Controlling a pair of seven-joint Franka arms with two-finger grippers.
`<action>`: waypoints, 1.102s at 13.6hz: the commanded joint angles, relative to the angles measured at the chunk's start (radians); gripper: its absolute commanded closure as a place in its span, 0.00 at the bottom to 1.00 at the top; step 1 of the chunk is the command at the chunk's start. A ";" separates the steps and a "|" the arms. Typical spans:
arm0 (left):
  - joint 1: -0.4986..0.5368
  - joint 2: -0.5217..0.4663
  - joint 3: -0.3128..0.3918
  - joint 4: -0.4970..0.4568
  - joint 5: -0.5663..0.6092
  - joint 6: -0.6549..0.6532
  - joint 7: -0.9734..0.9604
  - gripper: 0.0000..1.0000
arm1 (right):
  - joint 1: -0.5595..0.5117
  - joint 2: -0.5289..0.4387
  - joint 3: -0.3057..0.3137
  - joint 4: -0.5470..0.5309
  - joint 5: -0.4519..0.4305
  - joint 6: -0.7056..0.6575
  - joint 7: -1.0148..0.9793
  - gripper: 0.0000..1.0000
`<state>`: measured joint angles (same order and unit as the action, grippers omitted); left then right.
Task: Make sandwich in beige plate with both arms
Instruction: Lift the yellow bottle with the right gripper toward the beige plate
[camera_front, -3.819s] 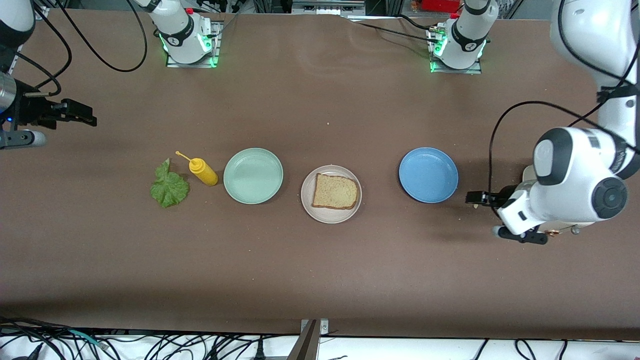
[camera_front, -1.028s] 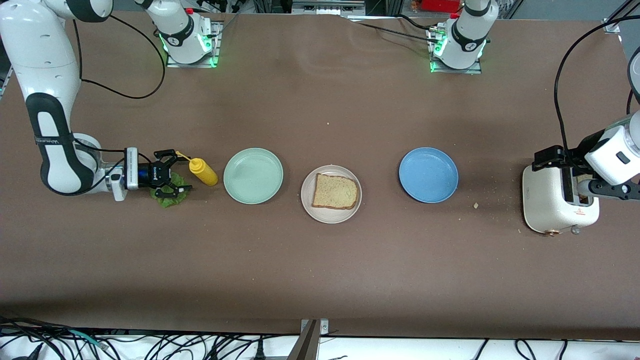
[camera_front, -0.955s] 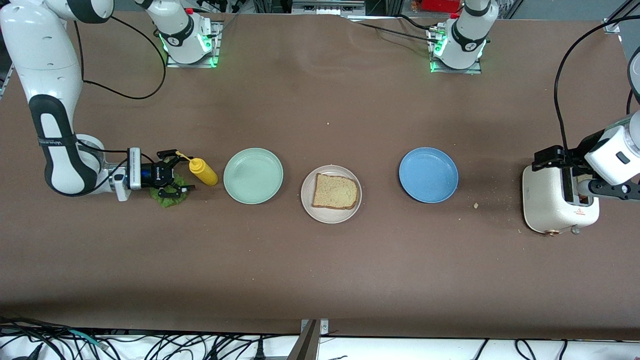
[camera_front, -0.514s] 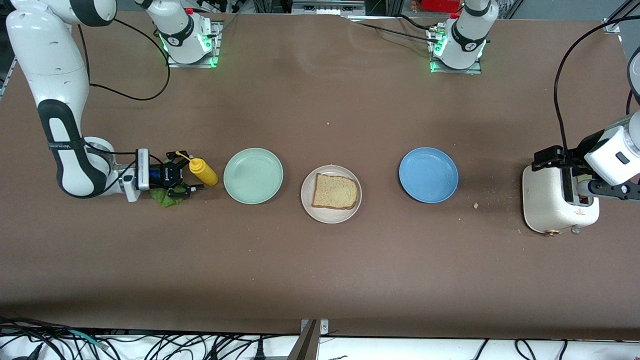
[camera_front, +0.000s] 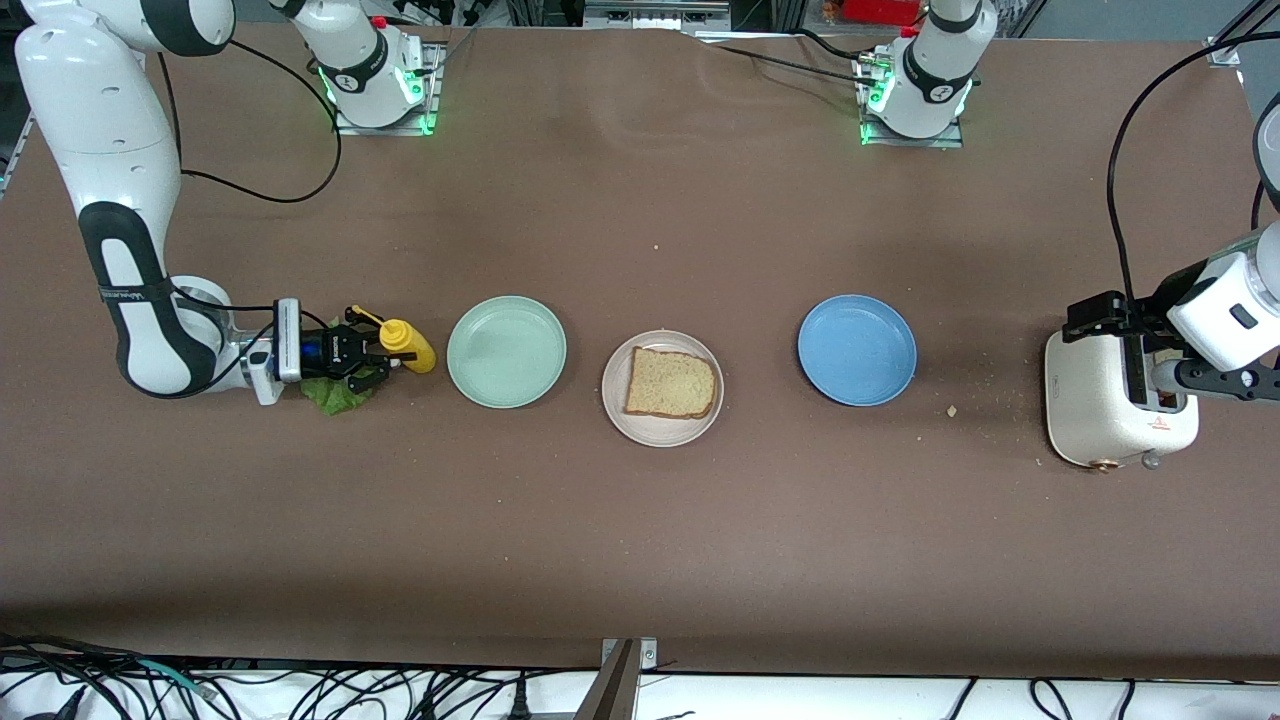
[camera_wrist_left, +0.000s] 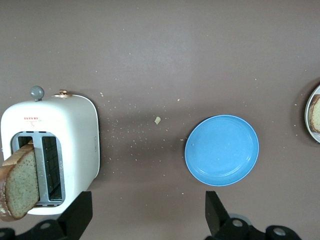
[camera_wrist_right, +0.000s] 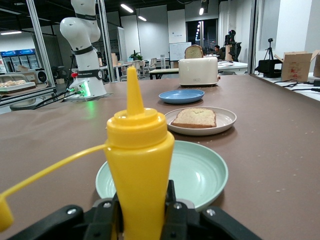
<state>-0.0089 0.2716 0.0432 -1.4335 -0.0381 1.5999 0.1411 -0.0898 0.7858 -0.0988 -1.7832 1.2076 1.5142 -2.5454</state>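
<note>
Right gripper (camera_front: 372, 352) lies low and level at the right arm's end of the table, its fingers (camera_wrist_right: 106, 214) pressed against either side of the upright yellow squeeze bottle (camera_front: 408, 345), so it is gripping that bottle around the middle of its body. Directly under this gripper a green lettuce leaf (camera_front: 335, 398) lies flat on the table, partly covered by the black fingers. Just past the bottle, going from the gripper toward the left arm's end, comes the mint-green plate (camera_front: 506, 351). Next in the same line is the beige plate (camera_front: 615, 410), which carries a single slice of bread (camera_front: 670, 383) lying flat. That slice is well apart from both grippers, roughly midway between them. After the beige plate comes the blue plate (camera_front: 857, 350), and last the white toaster (camera_front: 1100, 410). Left gripper (camera_front: 1095, 318) hangs in the air over the toaster at the left arm's end, its jaws spread wide with nothing between them. Seen from its wrist camera, the two black fingers (camera_wrist_left: 75, 216) stand far apart, with bare table between them. In that view a second bread slice (camera_wrist_left: 20, 182) stands out of one toaster slot and leans to one side. Loose crumbs (camera_front: 951, 410) are scattered on the table between the toaster and the blue plate, below that gripper's reach.
</note>
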 joint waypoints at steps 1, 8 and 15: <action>0.003 -0.005 -0.008 -0.001 0.018 0.002 -0.003 0.01 | -0.002 -0.065 0.002 0.024 -0.022 -0.023 0.139 1.00; 0.003 -0.005 -0.008 -0.002 0.018 0.002 -0.003 0.01 | 0.131 -0.146 0.002 0.278 -0.354 0.024 0.791 1.00; 0.003 -0.005 -0.008 -0.005 0.018 0.002 -0.003 0.01 | 0.402 -0.137 0.002 0.350 -0.694 0.300 1.331 1.00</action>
<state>-0.0089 0.2723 0.0420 -1.4347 -0.0381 1.5999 0.1411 0.2556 0.6371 -0.0907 -1.4864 0.6237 1.7948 -1.3714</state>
